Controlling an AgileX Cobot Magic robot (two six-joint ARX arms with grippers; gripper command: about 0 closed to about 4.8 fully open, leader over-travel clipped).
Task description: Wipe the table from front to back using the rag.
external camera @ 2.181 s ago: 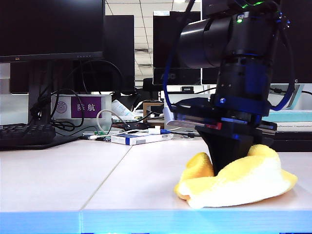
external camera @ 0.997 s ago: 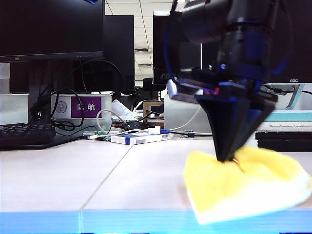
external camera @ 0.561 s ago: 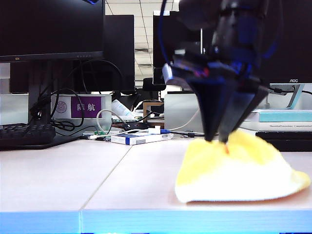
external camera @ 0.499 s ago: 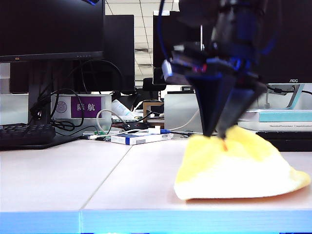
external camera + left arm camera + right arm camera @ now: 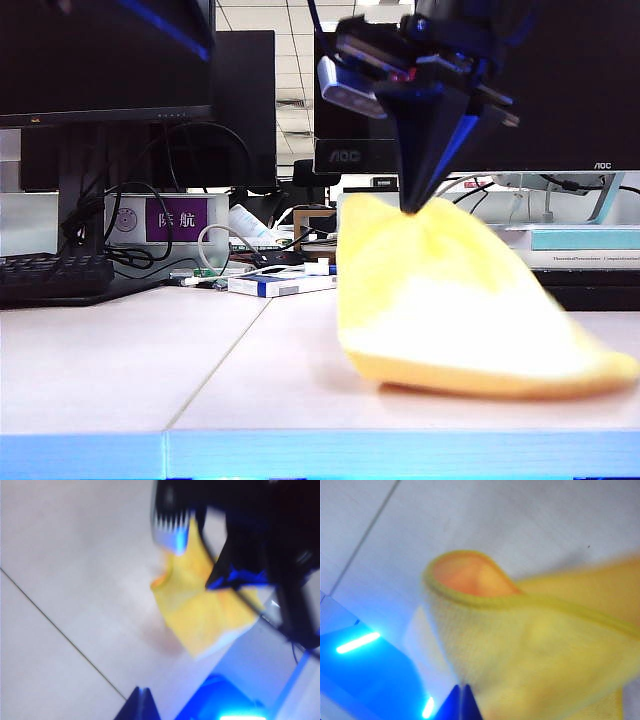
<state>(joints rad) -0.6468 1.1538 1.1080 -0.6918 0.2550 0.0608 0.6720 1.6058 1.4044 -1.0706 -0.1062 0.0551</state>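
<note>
tabletop (image 5: 130, 360): pale, thin seam line, blue near edge band
rag (image 5: 440, 300): yellow, right side, lifted into a tent, lower edge on tabletop
right pincer (image 5: 410, 207): clamped on rag's peak, above tabletop
left pincer (image 5: 141, 705): jaws closed, empty, hovering left of rag

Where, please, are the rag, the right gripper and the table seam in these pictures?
rag (image 5: 440, 300), exterior view: middle of the draped yellow cloth.
right gripper (image 5: 409, 207), exterior view: pinched fingertips, shut on the rag's top.
left gripper (image 5: 141, 705), left wrist view: dark shut tips.
table (image 5: 120, 350) seam (image 5: 215, 365), exterior view: thin line left of the rag.
</note>
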